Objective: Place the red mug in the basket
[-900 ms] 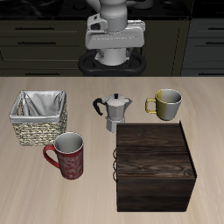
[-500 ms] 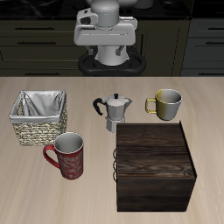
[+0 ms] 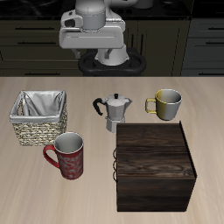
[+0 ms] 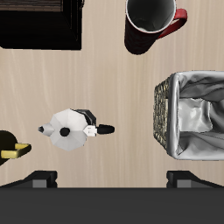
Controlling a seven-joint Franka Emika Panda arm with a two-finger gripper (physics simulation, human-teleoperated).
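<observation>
The red mug (image 3: 68, 156) stands upright near the table's front edge, just in front of the basket (image 3: 39, 131). It is dark red and mottled, with a pale inside and a loop handle. The basket is square woven wicker with white cloth lining and nothing in it. My gripper (image 3: 92, 45) hangs high above the table's back edge, far from both, and holds nothing. In the wrist view the mug (image 4: 150, 22) and the basket (image 4: 163, 114) show side by side, and my gripper (image 4: 114, 182) has its fingertips (image 4: 39, 179) wide apart.
A silver moka pot (image 3: 114, 112) stands mid-table. A yellowish-olive mug (image 3: 166, 103) stands beside it. A large dark wooden box (image 3: 156, 166) sits near the front edge, beside the red mug. The wrist view shows the pot (image 4: 72, 129), olive mug (image 4: 10, 147) and box (image 4: 39, 22).
My gripper has moved sideways along the table's back, towards the basket's side, staying high. Nothing on the table has moved.
</observation>
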